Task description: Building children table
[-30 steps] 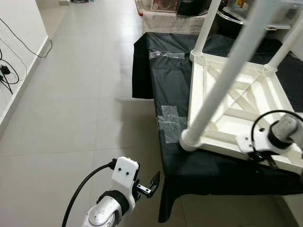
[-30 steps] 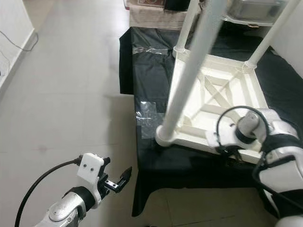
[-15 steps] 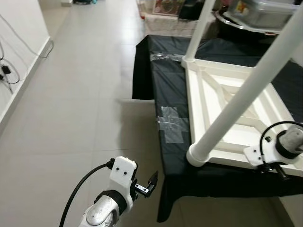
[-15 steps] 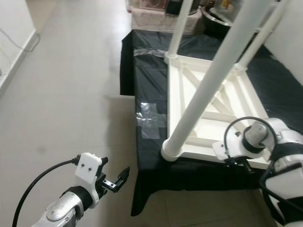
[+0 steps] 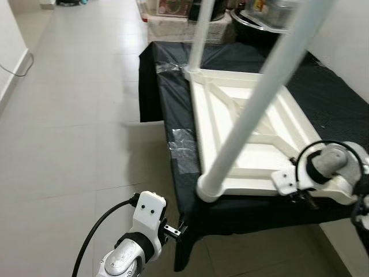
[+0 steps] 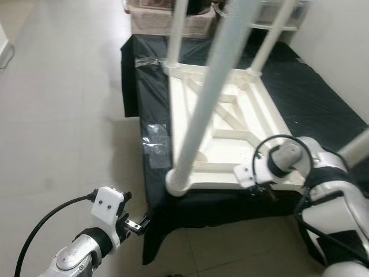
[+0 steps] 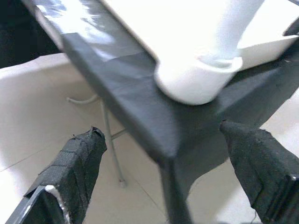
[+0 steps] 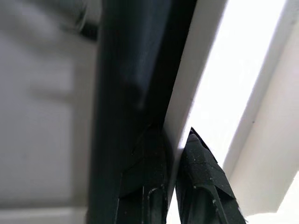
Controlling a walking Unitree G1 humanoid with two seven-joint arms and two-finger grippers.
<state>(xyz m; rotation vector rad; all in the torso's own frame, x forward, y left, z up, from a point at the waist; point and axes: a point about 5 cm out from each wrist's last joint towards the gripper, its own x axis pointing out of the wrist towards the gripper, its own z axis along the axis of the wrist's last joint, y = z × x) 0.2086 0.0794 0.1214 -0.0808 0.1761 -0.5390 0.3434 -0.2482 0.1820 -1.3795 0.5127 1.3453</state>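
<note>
A white children's table lies upside down on a bench draped in black cloth. Its legs stand upward, and the nearest leg rises from the front left corner. My right gripper is at the table's near rim. In the right wrist view its fingers are shut on the thin white rim. My left gripper hangs low by the cloth's front corner. It is open, with the cloth corner and the leg's socket ahead of its fingers.
Grey tiled floor spreads to the left. Clear tape patches hold the cloth. A thin metal bench leg shows under the cloth. Boxes and a dark pot stand behind the bench. A white wall is on the right.
The whole picture has swung, so the camera moved. My left gripper now sits close to the cloth's front corner. My right gripper stays on the table's near rim.
</note>
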